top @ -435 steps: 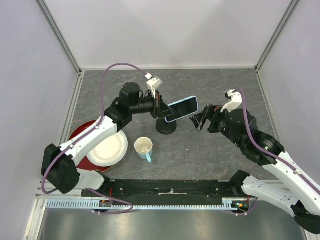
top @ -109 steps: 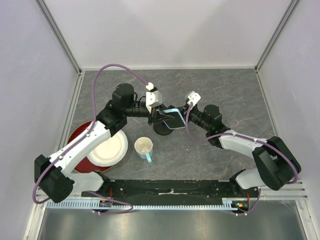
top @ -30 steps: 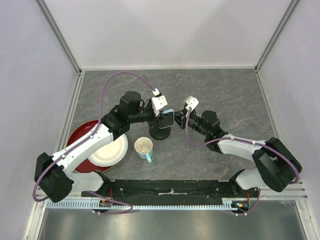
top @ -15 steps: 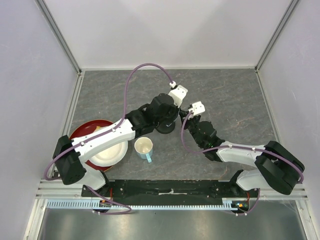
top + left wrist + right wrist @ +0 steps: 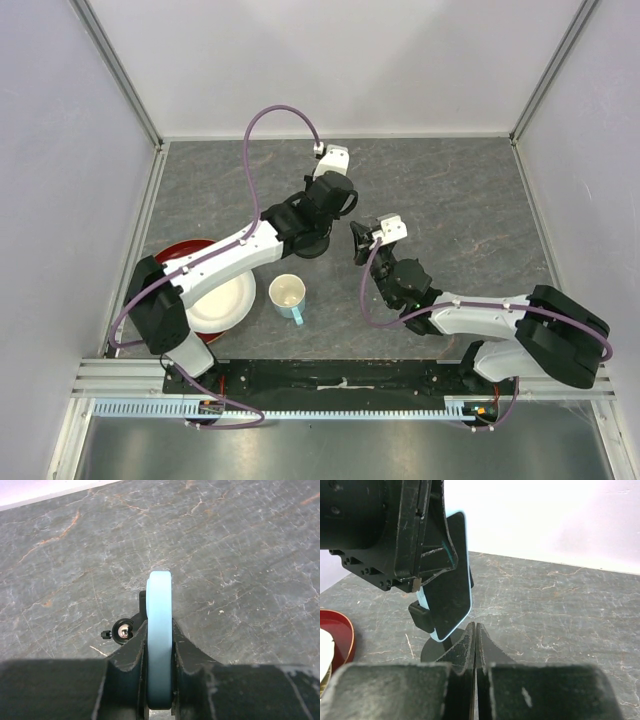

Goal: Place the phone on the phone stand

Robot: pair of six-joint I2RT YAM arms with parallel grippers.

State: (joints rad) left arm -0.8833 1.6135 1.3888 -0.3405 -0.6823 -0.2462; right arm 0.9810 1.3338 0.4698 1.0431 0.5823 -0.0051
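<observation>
In the left wrist view my left gripper is shut on the phone, whose light blue edge stands upright between the jaws. The right wrist view shows the phone's black screen tilted, with its lower corner against the phone stand's clamp above the round base. Whether it sits in the clamp I cannot tell. My right gripper is shut and empty, just right of the stand. From above, the left gripper covers the phone, and the right gripper is beside the stand's base.
A white cup with a blue handle stands near the stand. To its left a white plate lies on a red plate. Grey walls close the table on three sides.
My left arm has swung round so its wrist is now behind the stand, still holding the phone. The right gripper has moved slightly left toward the stand and is now shut.
</observation>
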